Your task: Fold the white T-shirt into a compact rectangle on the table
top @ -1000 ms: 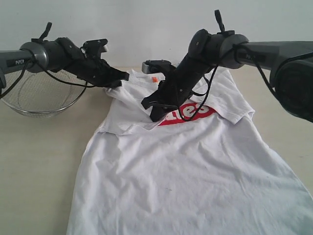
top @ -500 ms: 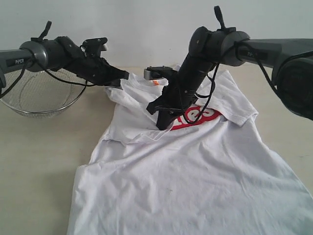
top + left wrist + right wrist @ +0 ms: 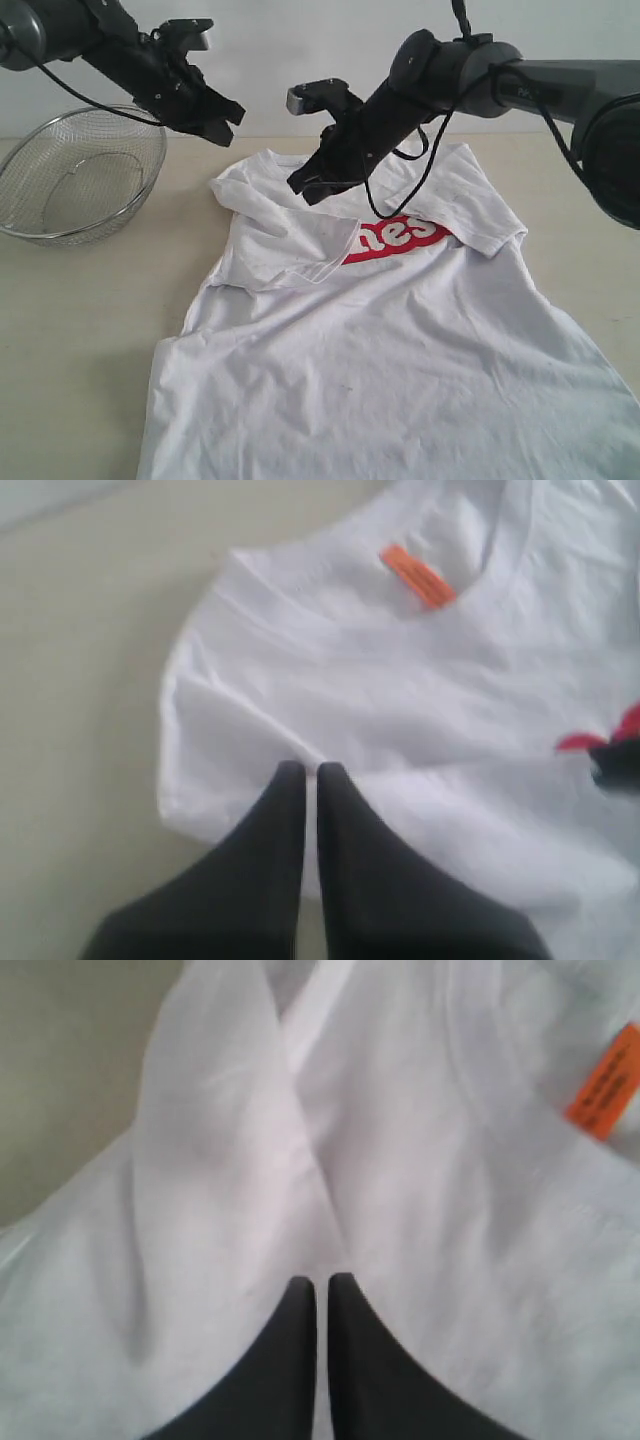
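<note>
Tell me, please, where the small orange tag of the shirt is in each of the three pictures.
Exterior view: not visible, perhaps hidden behind the right gripper.
Left wrist view: the orange tag lies inside the neckline.
Right wrist view: it touches the picture's edge, on white cloth.
Shared landmark: the white T-shirt with its folded-in sleeve.

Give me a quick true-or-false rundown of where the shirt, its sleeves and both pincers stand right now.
1. The left pincer and the right pincer are both shut and hold no cloth. True.
2. The white T-shirt lies in the wire basket. False: it lies on the table, and the basket stands beside it, apart.
3. One sleeve is folded in over the chest and covers part of the red lettering. True.
4. The other sleeve is folded in too. True.
</note>
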{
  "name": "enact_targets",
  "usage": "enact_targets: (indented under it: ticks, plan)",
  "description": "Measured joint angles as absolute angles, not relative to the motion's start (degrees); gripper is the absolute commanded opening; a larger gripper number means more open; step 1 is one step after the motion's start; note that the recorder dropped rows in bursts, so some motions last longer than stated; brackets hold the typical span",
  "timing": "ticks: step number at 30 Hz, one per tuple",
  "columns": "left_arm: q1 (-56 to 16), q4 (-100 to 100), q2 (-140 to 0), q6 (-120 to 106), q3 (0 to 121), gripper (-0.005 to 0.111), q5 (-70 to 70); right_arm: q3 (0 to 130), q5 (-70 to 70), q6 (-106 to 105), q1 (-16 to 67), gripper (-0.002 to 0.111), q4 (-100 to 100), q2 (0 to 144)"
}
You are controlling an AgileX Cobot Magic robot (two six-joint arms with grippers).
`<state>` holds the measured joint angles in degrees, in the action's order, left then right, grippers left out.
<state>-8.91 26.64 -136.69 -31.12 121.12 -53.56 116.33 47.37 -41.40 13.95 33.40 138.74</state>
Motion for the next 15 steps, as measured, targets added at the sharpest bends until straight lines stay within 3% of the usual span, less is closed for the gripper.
enact_targets:
  ticks: [7, 15]
  plan:
    - [-8.4, 32.9, -136.1, -31.3, 117.8, 0.005, -66.4, 116.3, 36.2, -43.6, 13.9, 0.000, 32.5, 138.7]
    - [-9.7, 37.7, -130.6, -34.8, 102.8, 0.005, -62.7, 120.4, 38.3, -43.8, 12.4, 0.000, 33.1, 141.3]
